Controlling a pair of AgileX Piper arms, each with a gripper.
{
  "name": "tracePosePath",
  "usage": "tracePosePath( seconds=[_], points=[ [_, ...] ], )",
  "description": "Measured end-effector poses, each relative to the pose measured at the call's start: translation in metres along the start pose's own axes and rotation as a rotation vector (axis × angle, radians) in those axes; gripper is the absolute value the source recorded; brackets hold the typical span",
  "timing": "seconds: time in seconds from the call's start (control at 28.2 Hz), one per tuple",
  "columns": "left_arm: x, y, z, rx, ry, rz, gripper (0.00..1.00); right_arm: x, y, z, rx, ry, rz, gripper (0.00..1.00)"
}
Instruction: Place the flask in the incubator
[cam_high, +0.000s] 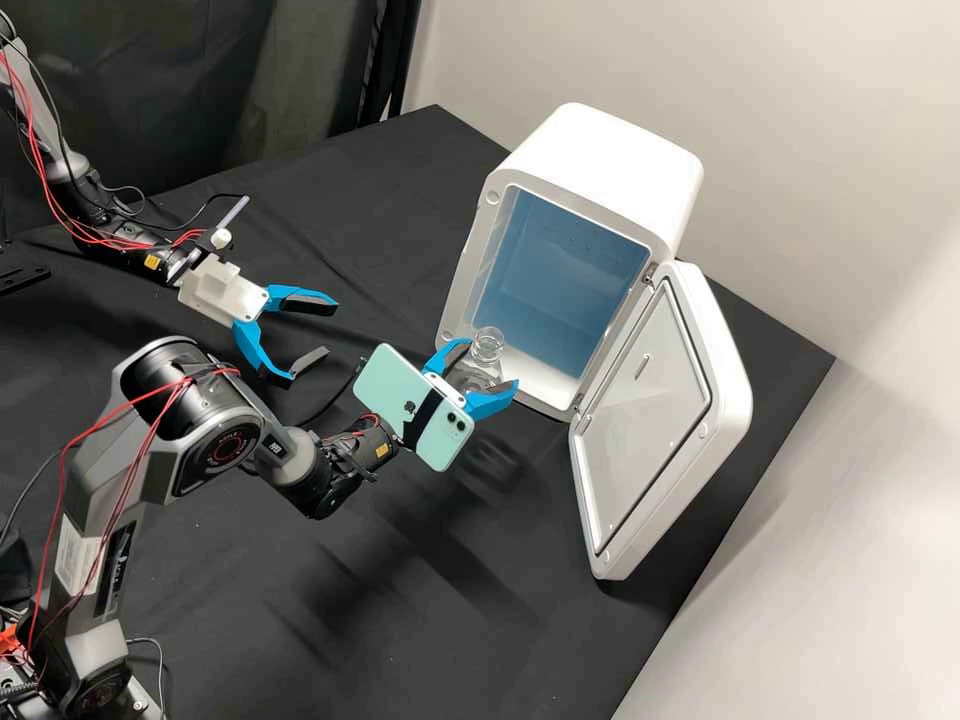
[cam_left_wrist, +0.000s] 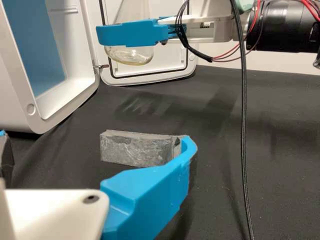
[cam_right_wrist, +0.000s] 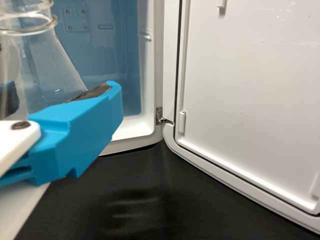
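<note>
A clear glass flask (cam_high: 486, 350) hangs above the bench just in front of the incubator's opening, near its lower edge. My right gripper (cam_high: 478, 380) is shut on the flask's body (cam_right_wrist: 42, 70), a blue finger (cam_right_wrist: 75, 127) pressed against the glass. The white incubator (cam_high: 600, 165) has a blue interior, and its door (cam_high: 650, 400) is swung wide open to the right. My left gripper (cam_high: 320, 328) stands open with nothing in it, to the left and apart from the flask. From the left wrist view the flask (cam_left_wrist: 131, 52) sits between the right arm's fingers (cam_left_wrist: 135, 32).
The open door (cam_right_wrist: 250, 90) stands close beside the flask on the right. A mint-green phone (cam_high: 415, 405) is mounted on the right wrist. Cables (cam_left_wrist: 243, 125) trail from the right arm. The black bench (cam_high: 420, 560) ends near the door.
</note>
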Motion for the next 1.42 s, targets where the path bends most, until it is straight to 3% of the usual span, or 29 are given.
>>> tracePosePath(
  seconds=[0.53, 0.92, 1.17, 1.42],
  points=[
    [0.000, 0.0000, 0.000, 0.000, 0.000, 0.000, 1.00, 0.007, -0.002, 0.000, -0.003, -0.001, -0.003, 0.00],
    [0.000, 0.0000, 0.000, 0.000, 0.000, 0.000, 1.00, 0.024, 0.006, -0.012, -0.006, 0.017, 0.029, 0.00],
    [0.000, 0.0000, 0.000, 0.000, 0.000, 0.000, 1.00, 0.032, 0.001, -0.012, -0.009, 0.009, 0.023, 0.00],
    [0.000, 0.0004, 0.000, 0.000, 0.000, 0.001, 1.00, 0.039, 0.001, -0.017, -0.016, 0.022, 0.021, 0.00]
  ],
)
